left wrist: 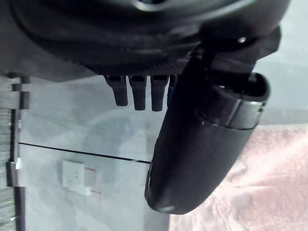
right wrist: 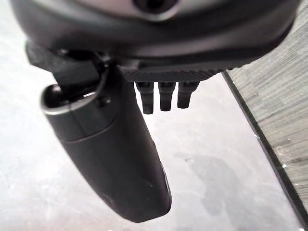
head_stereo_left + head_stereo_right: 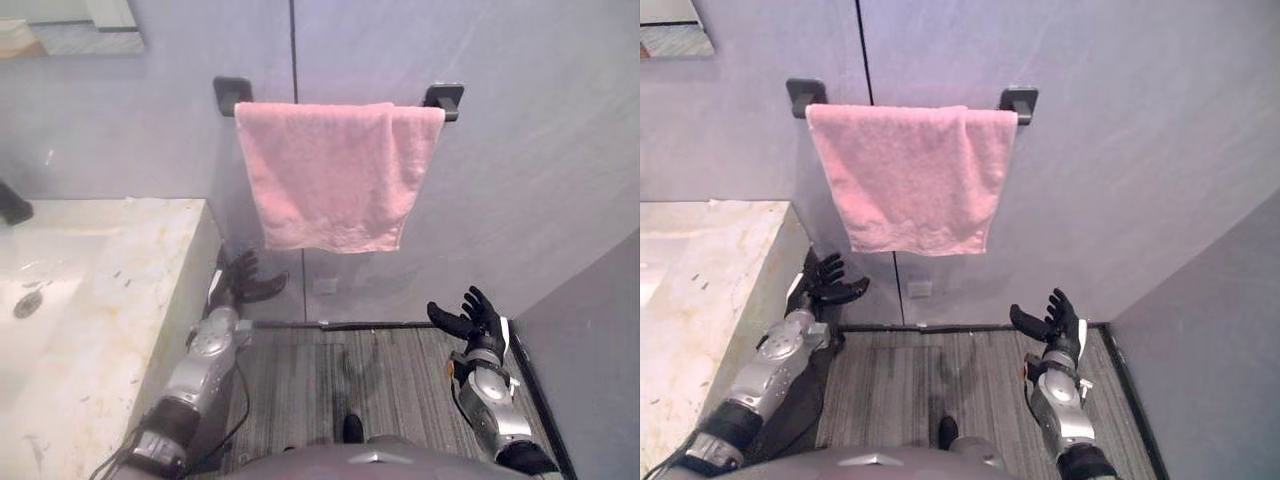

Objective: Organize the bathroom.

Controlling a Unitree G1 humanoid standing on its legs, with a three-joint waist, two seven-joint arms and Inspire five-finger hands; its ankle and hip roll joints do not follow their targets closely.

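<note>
Towel (image 3: 335,175) on rail (image 3: 340,103), counter (image 3: 110,300) left

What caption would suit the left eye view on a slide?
Both open hands, left hand and right hand, hover below a pink terry towel draped over a black wall rail.

Pale grey walls (image 3: 520,180) meet a grey striped floor (image 3: 350,380). Left of the floor stands a marble counter (image 3: 120,300) with a sink drain (image 3: 28,303). A mirror (image 3: 70,25) hangs above the counter.

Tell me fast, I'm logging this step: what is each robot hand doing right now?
Left robot hand: open, holding nothing, below the pink towel.
Right robot hand: open, holding nothing.
</note>
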